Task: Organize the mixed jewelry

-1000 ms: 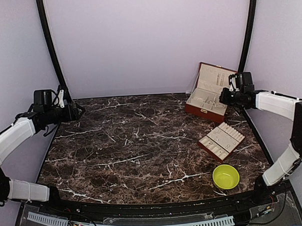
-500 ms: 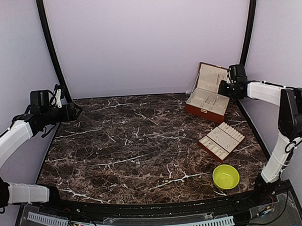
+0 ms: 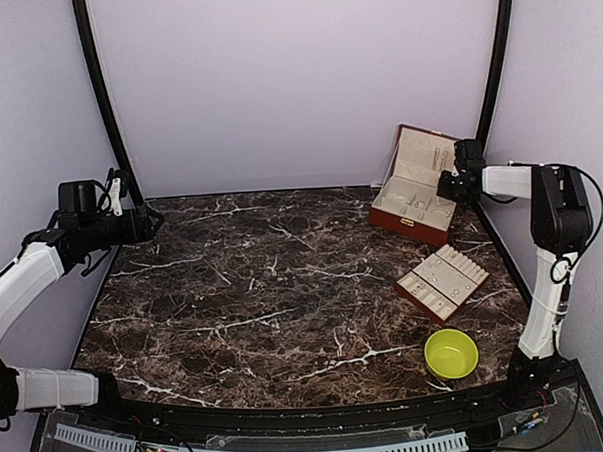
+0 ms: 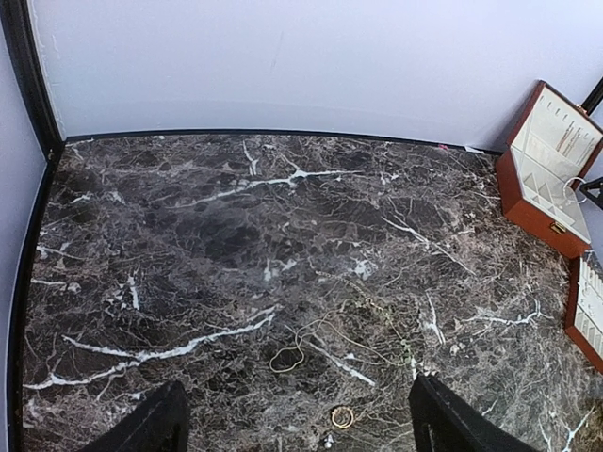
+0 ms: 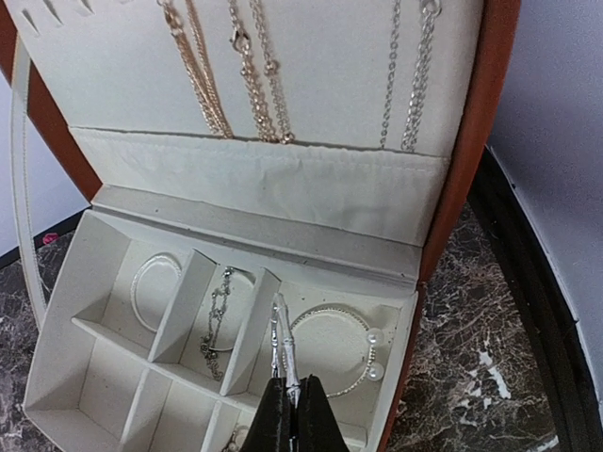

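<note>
The mixed jewelry shows in the left wrist view, lying on the dark marble: a thin chain loop (image 4: 287, 357), a small ring (image 4: 342, 416) and a tiny stud (image 4: 327, 440). My left gripper (image 4: 300, 386) hovers above them, open and holding nothing; from above the left gripper (image 3: 153, 221) sits at the table's far left. My right gripper (image 5: 292, 394) is shut on a thin silvery bracelet (image 5: 283, 344), held edge-on over the reddish-brown box (image 5: 495, 122), above the compartment with a pearl bracelet (image 5: 369, 348). From above, the right gripper (image 3: 446, 188) is at the box (image 3: 409, 219).
Necklaces (image 5: 247, 71) hang in the box lid, and a hoop (image 5: 155, 287) and chain bracelet (image 5: 219, 320) lie in other compartments. A cream-lined compartment tray (image 3: 443, 282) lies in front of the box. A yellow-green bowl (image 3: 451, 353) stands near the front right.
The right arm has shifted left, away from the right wall, its gripper staying at the open box. The left arm barely moved.
</note>
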You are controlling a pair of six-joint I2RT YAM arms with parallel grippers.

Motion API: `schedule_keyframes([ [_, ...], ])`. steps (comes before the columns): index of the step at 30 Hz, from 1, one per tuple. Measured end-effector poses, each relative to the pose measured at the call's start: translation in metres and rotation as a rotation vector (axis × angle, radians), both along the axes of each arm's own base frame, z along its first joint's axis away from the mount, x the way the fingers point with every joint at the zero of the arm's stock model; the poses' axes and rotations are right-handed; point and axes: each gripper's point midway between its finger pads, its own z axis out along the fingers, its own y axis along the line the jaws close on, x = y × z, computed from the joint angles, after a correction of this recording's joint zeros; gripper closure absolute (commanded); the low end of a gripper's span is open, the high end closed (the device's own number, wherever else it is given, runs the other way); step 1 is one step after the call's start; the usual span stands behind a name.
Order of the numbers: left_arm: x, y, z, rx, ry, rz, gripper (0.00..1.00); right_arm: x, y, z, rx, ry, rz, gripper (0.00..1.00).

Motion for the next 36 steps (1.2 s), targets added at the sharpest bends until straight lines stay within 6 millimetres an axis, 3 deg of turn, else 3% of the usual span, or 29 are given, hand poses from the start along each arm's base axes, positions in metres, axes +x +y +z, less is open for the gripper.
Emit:
schedule_keyframes([
  [7,0.000,-0.002,0.000,-0.005,0.001,-0.008,0.16,0.007,0.003,-0.026,0.009,0.040,0.017,1.00],
  [17,0.000,-0.002,0.000,-0.005,0.001,-0.008,0.17,0.010,0.008,-0.041,0.028,0.053,0.040,1.00],
  [22,0.000,-0.001,0.000,-0.004,0.001,-0.008,0.16,0.013,0.008,-0.060,0.026,0.073,0.038,1.00],
  [28,0.000,-0.001,0.000,-0.004,0.001,-0.008,0.16,0.017,0.008,-0.058,0.027,0.065,0.039,1.00],
  [36,0.000,-0.001,0.000,-0.004,0.000,-0.008,0.16,0.016,0.006,-0.059,0.022,0.071,0.033,0.86],
])
